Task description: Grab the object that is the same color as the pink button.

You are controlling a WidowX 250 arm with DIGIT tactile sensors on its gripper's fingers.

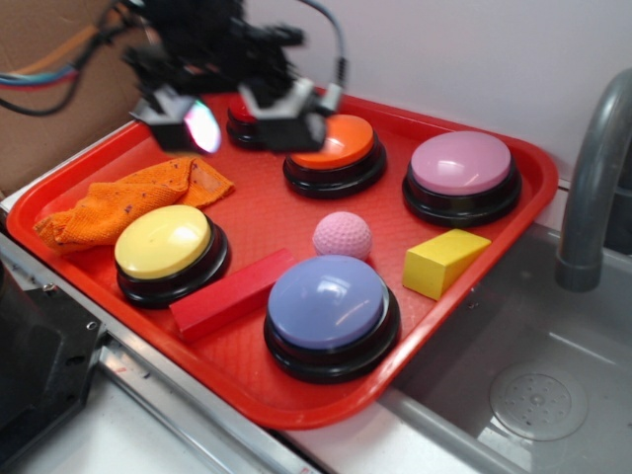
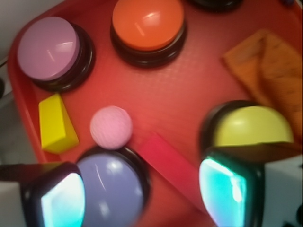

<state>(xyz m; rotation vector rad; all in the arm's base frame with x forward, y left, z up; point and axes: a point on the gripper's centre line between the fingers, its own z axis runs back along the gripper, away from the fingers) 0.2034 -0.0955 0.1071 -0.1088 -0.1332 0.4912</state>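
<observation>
The object, a small pale pink dimpled ball (image 1: 343, 235) (image 2: 111, 127), lies on the red tray (image 1: 464, 326) between the orange button and the lavender-blue button. The pink button (image 1: 461, 164) (image 2: 48, 48), a mauve dome on a black base, stands at the tray's back right. My gripper (image 1: 242, 118) (image 2: 142, 196) hangs high over the tray's back left, well apart from the ball. It is open, with nothing between its fingers. In the wrist view the lavender-blue button and a red block show through the gap.
On the tray also stand an orange button (image 1: 336, 143), a yellow button (image 1: 164, 242), a lavender-blue button (image 1: 328, 303), a red block (image 1: 232, 294), a yellow wedge (image 1: 444, 261) and an orange cloth (image 1: 128, 197). A grey faucet (image 1: 597, 168) and a sink (image 1: 533, 395) are at right.
</observation>
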